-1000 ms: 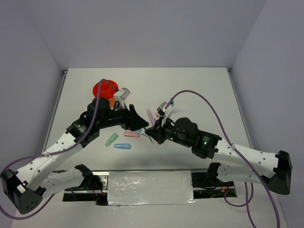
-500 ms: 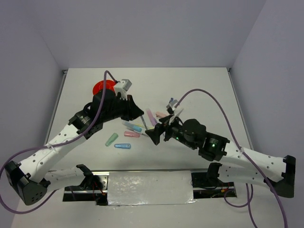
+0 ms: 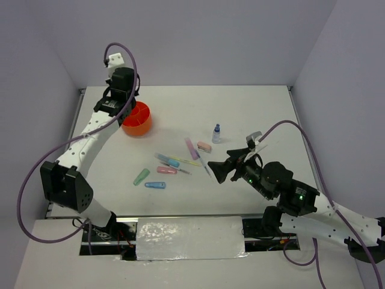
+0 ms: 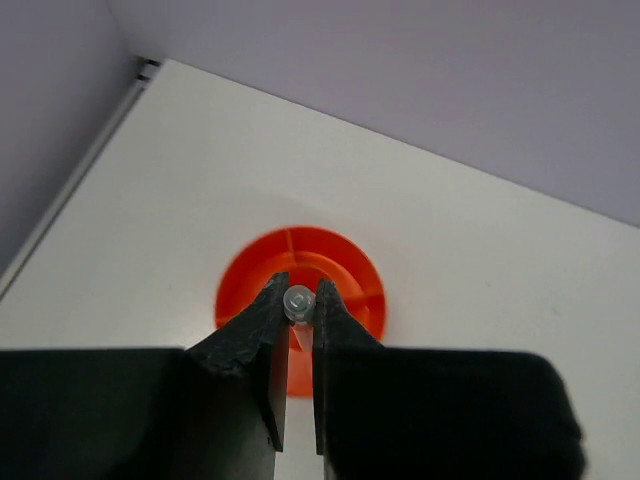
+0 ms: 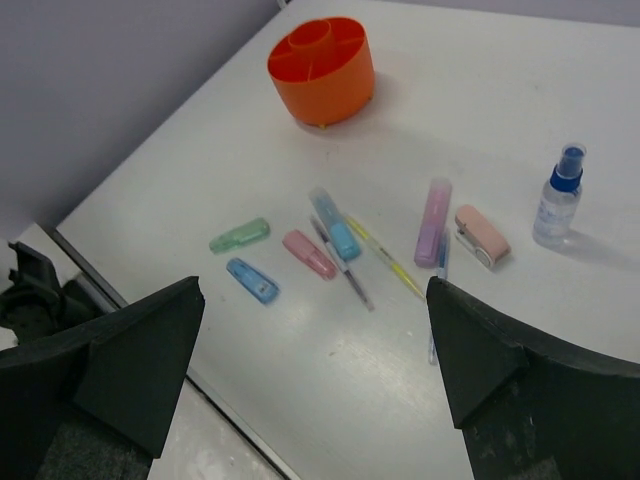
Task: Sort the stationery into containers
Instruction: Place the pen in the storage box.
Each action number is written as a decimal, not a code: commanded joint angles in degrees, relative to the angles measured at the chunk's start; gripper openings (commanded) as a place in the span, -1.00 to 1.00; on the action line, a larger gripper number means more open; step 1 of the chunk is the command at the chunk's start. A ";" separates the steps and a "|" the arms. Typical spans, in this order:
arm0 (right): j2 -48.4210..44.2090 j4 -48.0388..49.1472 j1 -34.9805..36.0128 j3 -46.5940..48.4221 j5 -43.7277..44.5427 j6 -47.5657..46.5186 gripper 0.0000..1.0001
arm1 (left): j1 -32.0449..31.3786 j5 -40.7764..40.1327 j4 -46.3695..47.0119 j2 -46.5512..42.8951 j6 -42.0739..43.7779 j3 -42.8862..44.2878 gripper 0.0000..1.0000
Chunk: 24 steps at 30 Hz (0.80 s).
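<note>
Orange organizer [image 3: 142,124] sits at ten o'clock on the table [image 3: 252,114], and the left gripper [image 4: 298,288] hangs straight above it, jaws pinched on a thin pen-like piece [image 4: 298,302] held end-down, evidently so it can drop upright into a compartment; which one I cannot tell. At four o'clock the right gripper [image 5: 315,292] is spread wide and empty, facing the markers [image 5: 308,253], stapler [image 5: 482,235] and bottle [image 5: 558,195] lying loose mid-table, probably lining up the next pick.

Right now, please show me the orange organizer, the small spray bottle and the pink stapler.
orange organizer [image 5: 322,95], right wrist view, on its outer wall.
small spray bottle [image 5: 553,217], right wrist view, on its clear body.
pink stapler [image 5: 484,234], right wrist view, on its top face.
</note>
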 commanded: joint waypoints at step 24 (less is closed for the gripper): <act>2.38 -2.90 0.30 -0.32 -1.68 -2.95 0.99 | 7.43 5.15 22.10 5.09 -1.78 -11.20 -0.89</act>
